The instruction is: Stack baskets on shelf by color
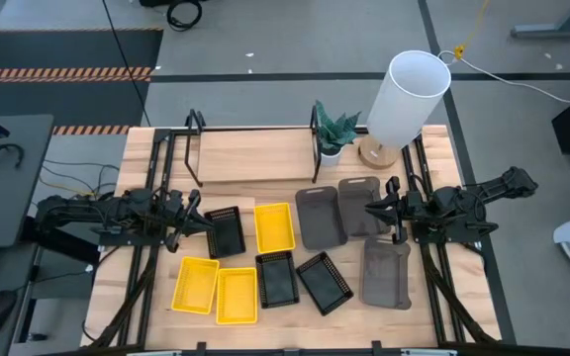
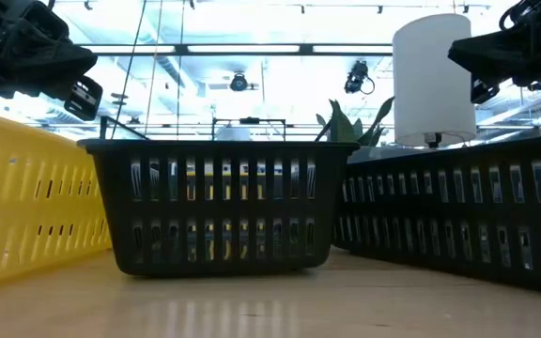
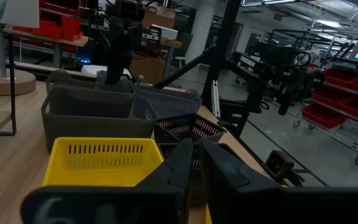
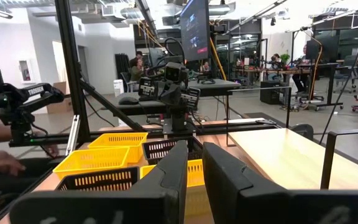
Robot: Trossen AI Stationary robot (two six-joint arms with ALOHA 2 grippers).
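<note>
The high view shows three yellow baskets (image 1: 274,226) (image 1: 196,285) (image 1: 237,295), three black mesh baskets (image 1: 226,232) (image 1: 277,279) (image 1: 324,283) and three dark grey baskets (image 1: 320,216) (image 1: 362,206) (image 1: 385,273), all flat on the tabletop. The shelf (image 1: 255,158) stands at the far side, its board bare. My left gripper (image 1: 204,220) (image 3: 196,163) hovers shut beside the left black basket. My right gripper (image 1: 369,210) (image 4: 195,168) hovers slightly open above the grey baskets. The low view shows a black basket (image 2: 216,207) up close.
A white cylindrical lamp (image 1: 404,99) on a wooden base and a small potted plant (image 1: 332,133) stand at the shelf's right end. Black frame tubes run along both table sides. In the right wrist view, people sit in the room beyond and a hand (image 4: 5,162) shows at the table's edge.
</note>
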